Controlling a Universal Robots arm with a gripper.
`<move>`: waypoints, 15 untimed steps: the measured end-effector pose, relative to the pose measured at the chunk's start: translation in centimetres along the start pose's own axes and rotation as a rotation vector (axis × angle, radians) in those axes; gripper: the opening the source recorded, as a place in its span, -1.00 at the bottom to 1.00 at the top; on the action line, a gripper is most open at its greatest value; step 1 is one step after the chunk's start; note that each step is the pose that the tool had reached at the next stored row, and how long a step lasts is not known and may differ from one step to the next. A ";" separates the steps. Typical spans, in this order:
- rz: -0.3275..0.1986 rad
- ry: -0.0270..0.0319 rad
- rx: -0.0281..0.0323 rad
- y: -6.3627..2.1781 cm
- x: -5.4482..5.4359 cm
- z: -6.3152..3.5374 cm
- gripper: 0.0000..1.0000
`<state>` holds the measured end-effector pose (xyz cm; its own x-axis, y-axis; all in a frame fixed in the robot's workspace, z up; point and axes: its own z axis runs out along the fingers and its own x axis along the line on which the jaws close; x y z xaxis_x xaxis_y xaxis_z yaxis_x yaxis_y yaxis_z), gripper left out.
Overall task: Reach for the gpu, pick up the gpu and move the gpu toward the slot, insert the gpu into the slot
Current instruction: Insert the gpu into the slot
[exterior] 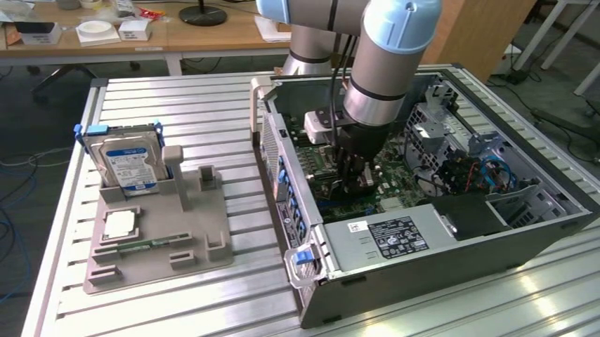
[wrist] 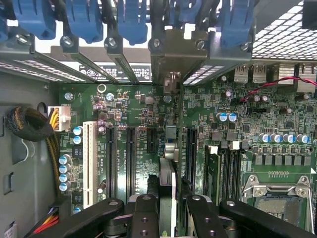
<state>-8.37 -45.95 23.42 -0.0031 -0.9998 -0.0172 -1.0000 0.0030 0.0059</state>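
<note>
My gripper (exterior: pixel 357 184) reaches down inside the open computer case (exterior: pixel 525 232), over the green motherboard (wrist: pixel 247 124). It is shut on the gpu (wrist: pixel 167 176), which the wrist view shows edge-on as a thin card running between the black fingers (wrist: pixel 144 214). The card's silvery bracket (wrist: pixel 171 54) stands against the case's rear wall, among the blue latches (wrist: pixel 131 17). The gpu stands upright between two black connector strips (wrist: pixel 130 156). The slot lies under the card and is hidden by it.
A blue-labelled hard drive (exterior: pixel 126 165) stands in the grey fixture (exterior: pixel 159 239) on the slatted table at the exterior view's left. Inside the case are the power supply (exterior: pixel 389 235), the processor socket (wrist: pixel 277 196), a memory stick (wrist: pixel 213 168) and cable bundles (wrist: pixel 27 124).
</note>
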 end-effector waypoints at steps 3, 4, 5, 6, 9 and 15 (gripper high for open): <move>0.000 -0.0001 0.0000 0.00 0.0 0.00 -0.47; 0.000 -0.0001 0.0000 0.00 0.0 0.00 -0.47; 0.000 -0.0001 0.0000 0.00 0.0 0.00 -0.47; 0.000 0.0000 -0.0001 0.00 0.0 0.01 -0.47; 0.000 -0.0001 0.0005 0.08 0.0 0.40 -0.47; 0.000 0.0002 0.0004 0.10 0.0 0.41 -0.47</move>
<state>-8.47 -45.96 23.02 -0.0028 -0.9999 -0.0170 -1.0000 0.0027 0.0055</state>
